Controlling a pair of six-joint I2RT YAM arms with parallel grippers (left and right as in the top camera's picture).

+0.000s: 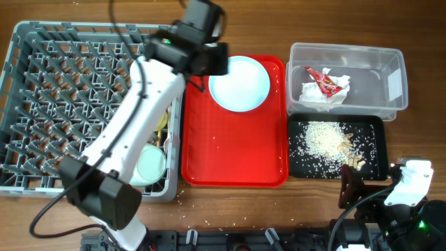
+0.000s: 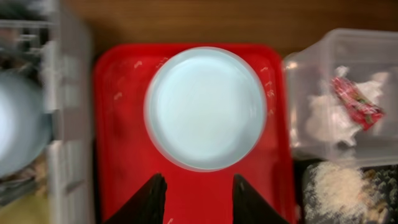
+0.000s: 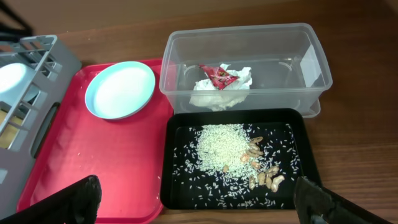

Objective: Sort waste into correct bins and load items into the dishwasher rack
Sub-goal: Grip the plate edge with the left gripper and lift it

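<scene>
the left gripper (image 2: 198, 200) had its jaws partly open, with nothing between them. just ahead of its fingertips (image 2: 152, 196) lay the pale blue plate (image 2: 205, 106), flat on the red serving tray (image 2: 121, 155). the plate was wider than the gap between the jaws, and as far as the blurred wrist view showed, neither finger touched it. to the left of these jaws stood the grey dishwasher rack (image 2: 62, 162), with the blue-green bowl (image 2: 15, 118) lying inside it.

the right gripper (image 3: 196, 186) was wide open and empty, well apart from the plate. straight ahead of its jaws sat the black tray (image 3: 171, 180), holding a heap of rice (image 3: 217, 149) with stray grains around it. a few beige scraps (image 3: 261, 171) lay toward the right-hand finger. beyond the tray, farther ahead of the jaws and touching or nearly touching its far rim, stood the clear tub (image 3: 311, 53). in it the crumpled napkin (image 3: 214, 96) lay with the red wrapper (image 3: 214, 74) on top. the plate lay ahead and to the left of these jaws, and the rack's corner farther left still.
</scene>
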